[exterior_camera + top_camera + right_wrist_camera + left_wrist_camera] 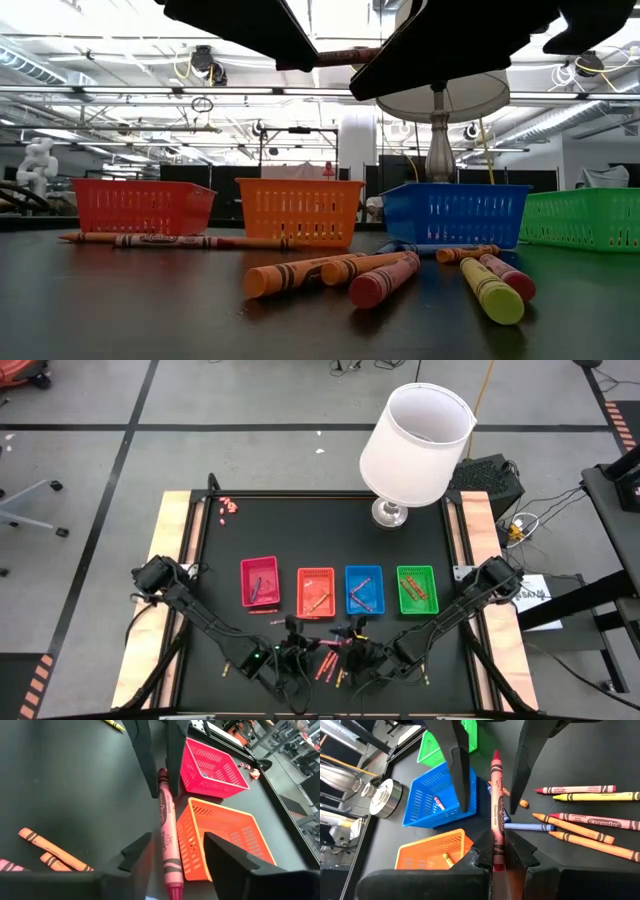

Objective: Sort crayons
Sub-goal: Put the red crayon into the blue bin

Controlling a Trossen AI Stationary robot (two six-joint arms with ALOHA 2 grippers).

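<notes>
Mid-air handover, front centre of tabletop [200,560], just above loose crayons [385,275]. Red crayon [496,795] clamped at its butt end by left gripper [497,851], fingers narrow, pinched tight on it. Long axis pointing straight at right gripper [172,851]; tip end lying between right fingers, these spread wider than the stick, no contact evident. Right arm thus nearest the free end. Pink tray [260,581] and orange tray [316,590] just beyond. Right wrist view shows the gap either side of crayon; low view the crayon between dark undersides overhead; high view too cluttered w/ arms to tell.
</notes>
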